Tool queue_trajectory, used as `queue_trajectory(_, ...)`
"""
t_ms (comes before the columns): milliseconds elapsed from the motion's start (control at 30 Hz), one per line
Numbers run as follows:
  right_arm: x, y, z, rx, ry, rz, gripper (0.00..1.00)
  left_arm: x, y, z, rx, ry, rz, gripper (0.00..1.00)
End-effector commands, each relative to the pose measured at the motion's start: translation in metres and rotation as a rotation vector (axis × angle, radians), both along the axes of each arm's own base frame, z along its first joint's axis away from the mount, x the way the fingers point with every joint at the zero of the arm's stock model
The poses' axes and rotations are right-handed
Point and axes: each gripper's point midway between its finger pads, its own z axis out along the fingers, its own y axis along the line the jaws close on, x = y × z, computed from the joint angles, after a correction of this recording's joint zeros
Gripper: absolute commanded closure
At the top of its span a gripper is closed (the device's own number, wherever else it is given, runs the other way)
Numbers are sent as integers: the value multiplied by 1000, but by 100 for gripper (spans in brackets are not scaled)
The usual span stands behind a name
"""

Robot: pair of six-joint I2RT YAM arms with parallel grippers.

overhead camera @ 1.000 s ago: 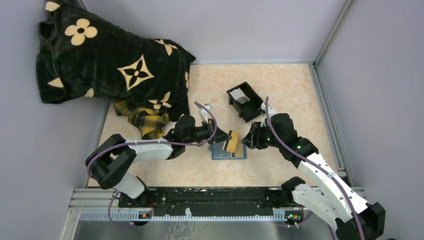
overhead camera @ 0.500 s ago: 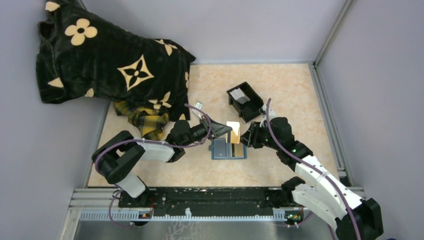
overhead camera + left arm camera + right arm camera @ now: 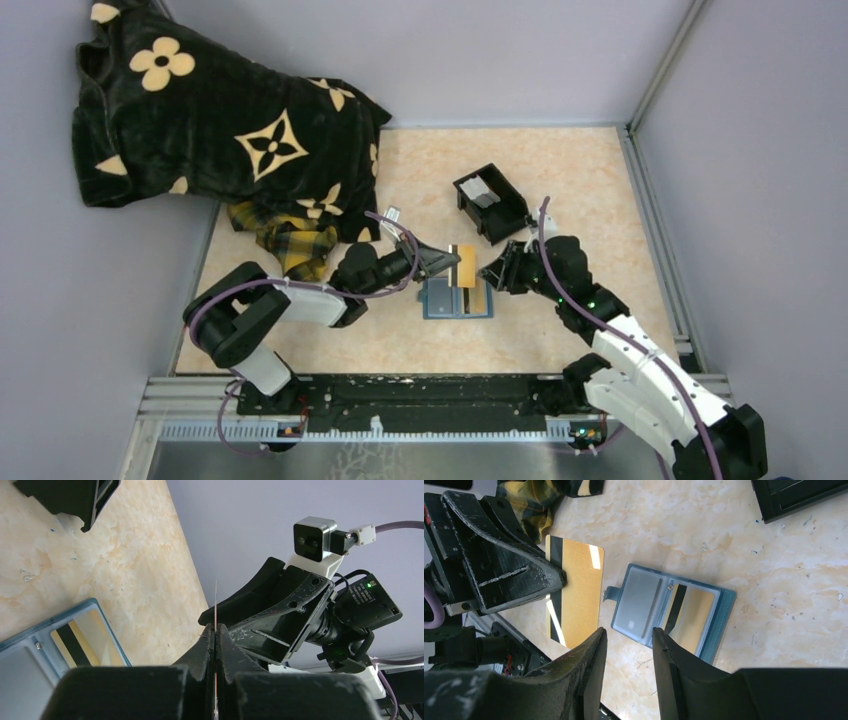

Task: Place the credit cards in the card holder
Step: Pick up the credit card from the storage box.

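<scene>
One card [image 3: 691,617] sits slotted in the open holder [image 3: 639,605] on the table. Second card [image 3: 574,595] pinched in the left gripper [image 3: 215,632], raised beside the holder, not yet inserted. Right gripper [image 3: 629,635] empty, jaws apart, above the holder; more apparently wait in the box [image 3: 505,215]

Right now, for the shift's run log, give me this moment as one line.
left gripper: shut on gold card | right gripper: open, empty | card holder: open, one card slotted
</scene>
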Motion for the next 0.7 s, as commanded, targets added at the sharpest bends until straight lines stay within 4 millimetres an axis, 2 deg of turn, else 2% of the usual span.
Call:
queue_trajectory(0, 10, 2, 16, 32, -68, -15, 61, 2, 4, 11, -40, -36, 11, 100)
queue_trajectory(667, 12, 29, 14, 188, -30, 85, 62, 1, -7, 12, -140, -7, -72, 100)
